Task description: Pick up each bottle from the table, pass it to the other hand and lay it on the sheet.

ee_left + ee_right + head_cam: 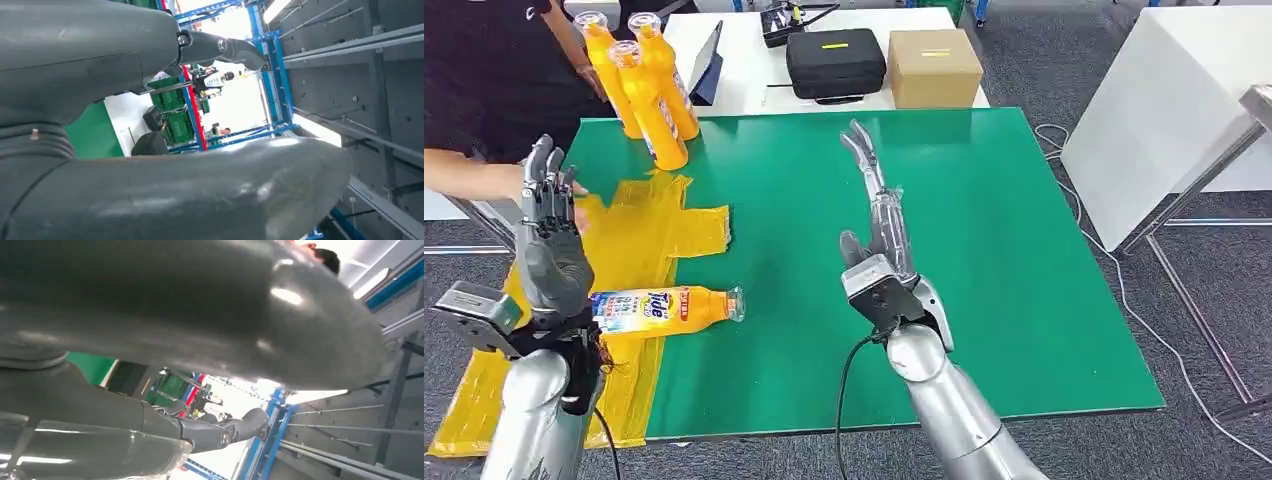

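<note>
Green table (984, 250) carries yellow sheet (639, 235) with one bottle (664, 308).

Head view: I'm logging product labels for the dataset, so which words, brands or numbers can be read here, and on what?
"Tide": on the label of the lying bottle, which rests partly on the yellow sheet.
Smaller print beside it on that label: too blurred to read.
Labels on the three standing bottles: too small to read.
Yellow strip on the black case: no legible text.
Cardboard box: label unreadable.

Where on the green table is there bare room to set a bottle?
Bare green table right of the right robot hand. Crowded at left: yellow sheet, lying bottle, three standing bottles, left robot hand.
</note>
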